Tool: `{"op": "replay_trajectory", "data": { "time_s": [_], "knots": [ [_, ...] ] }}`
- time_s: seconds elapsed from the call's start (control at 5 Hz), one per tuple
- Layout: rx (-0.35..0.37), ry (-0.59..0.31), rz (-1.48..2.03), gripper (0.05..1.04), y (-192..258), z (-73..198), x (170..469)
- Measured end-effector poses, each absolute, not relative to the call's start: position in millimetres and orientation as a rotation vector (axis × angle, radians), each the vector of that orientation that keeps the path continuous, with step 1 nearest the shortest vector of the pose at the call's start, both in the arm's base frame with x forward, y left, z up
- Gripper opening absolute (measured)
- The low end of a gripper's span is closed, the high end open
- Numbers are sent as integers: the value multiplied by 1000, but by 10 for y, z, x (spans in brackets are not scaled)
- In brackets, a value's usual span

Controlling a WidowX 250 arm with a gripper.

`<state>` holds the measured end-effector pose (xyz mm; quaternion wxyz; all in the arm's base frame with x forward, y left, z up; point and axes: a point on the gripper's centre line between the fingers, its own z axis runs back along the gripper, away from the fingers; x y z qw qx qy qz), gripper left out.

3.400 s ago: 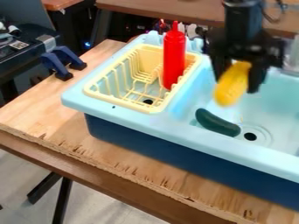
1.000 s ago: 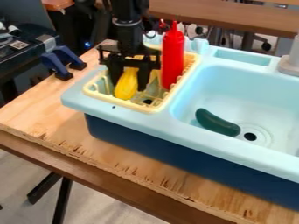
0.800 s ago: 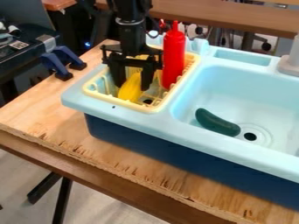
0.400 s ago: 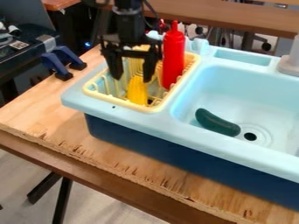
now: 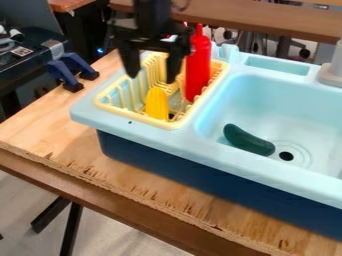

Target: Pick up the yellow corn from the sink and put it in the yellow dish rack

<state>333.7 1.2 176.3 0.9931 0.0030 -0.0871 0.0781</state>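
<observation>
The black gripper [image 5: 151, 76] hangs over the dish rack, open, with nothing between its fingers. Below it, the yellow corn-like piece [image 5: 157, 103] leans in the front part of the pale yellow rack [image 5: 107, 107], apart from the fingers. A red bottle [image 5: 198, 65] stands upright in the rack's right side, close beside the gripper's right finger. In the sink basin to the right lies a dark green cucumber-like piece [image 5: 248, 140], next to the drain.
The light blue sink [image 5: 220, 155] rests on a wooden table [image 5: 120, 175]. A grey faucet base [image 5: 331, 75] stands at its back right. Blue clamps [image 5: 72, 70] grip the table's left edge, near a black case [image 5: 27, 60].
The gripper came left from over the basin with the yellow piece, lowered it into the rack and let it go. It has since opened and risen above the rack.
</observation>
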Motion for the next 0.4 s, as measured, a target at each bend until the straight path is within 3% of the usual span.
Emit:
{"op": "replay_trajectory", "data": {
  "time_s": [0.4],
  "knots": [
    [-4, -144, 43, 999, -570, 1867, 3061]
  ]
}}
